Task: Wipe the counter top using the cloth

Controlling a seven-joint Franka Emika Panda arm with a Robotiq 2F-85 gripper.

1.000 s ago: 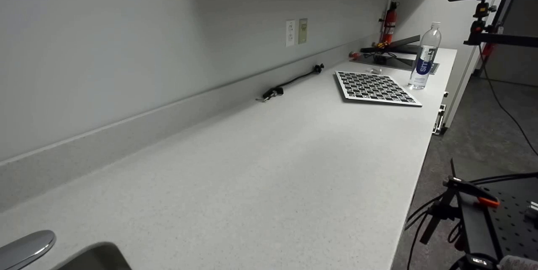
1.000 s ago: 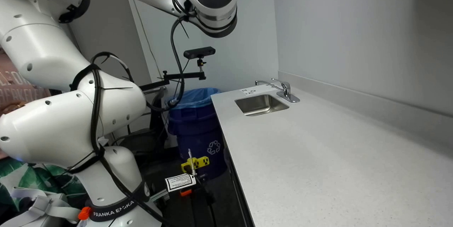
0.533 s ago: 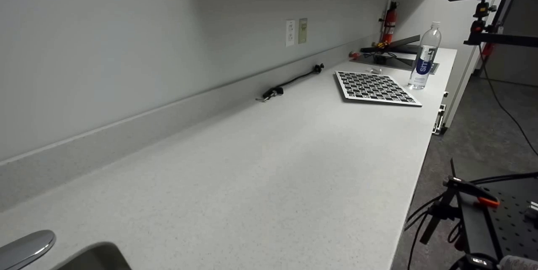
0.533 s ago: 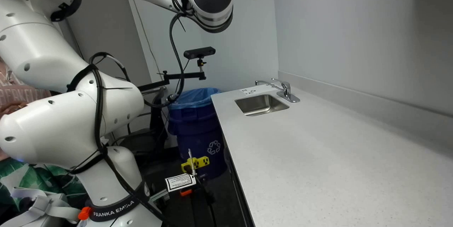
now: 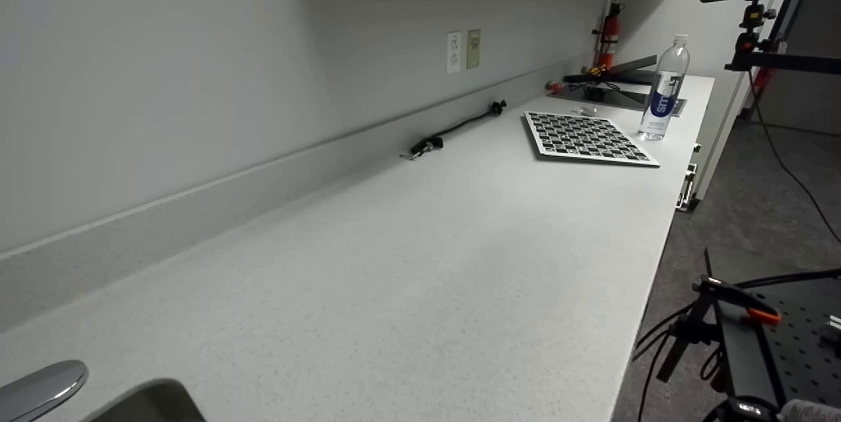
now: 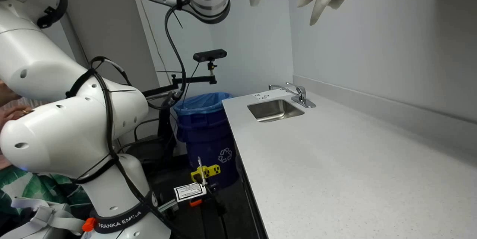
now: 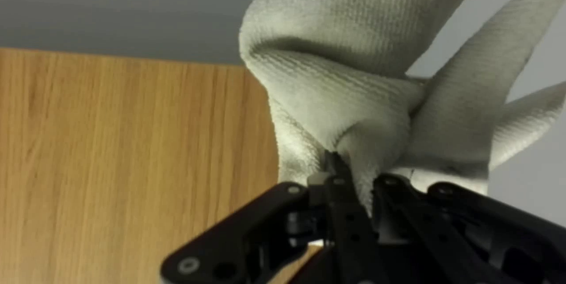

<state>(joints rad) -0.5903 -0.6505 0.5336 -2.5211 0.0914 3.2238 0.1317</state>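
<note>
Claw (image 7: pixel 360 177) is pinching the bunched cloth (image 7: pixel 327 96), whose loose folds are hanging well above the counter (image 6: pixel 343 183), near the overhead cupboard (image 7: pixel 132 164). For a good wipe, it should be clearing that cupboard, then lowering gently until the folds are spreading flat. A tap (image 6: pixel 301 94) beside the sink (image 6: pixel 274 109) could be snagging strokes; a bottle (image 5: pixel 663 90) and checkered board (image 5: pixel 585 137) are taking up counter too.

Clear bottle (image 5: pixel 663 92) beside a checkered board (image 5: pixel 588 137)

The bottle stands upright; I see a red fire extinguisher (image 5: pixel 610 37) farther back. A chrome faucet (image 6: pixel 301 93) rises beside the steel sink (image 6: pixel 275 111), and a blue bin (image 6: pixel 207 138) wears a lighter liner (image 6: pixel 205 104).
</note>
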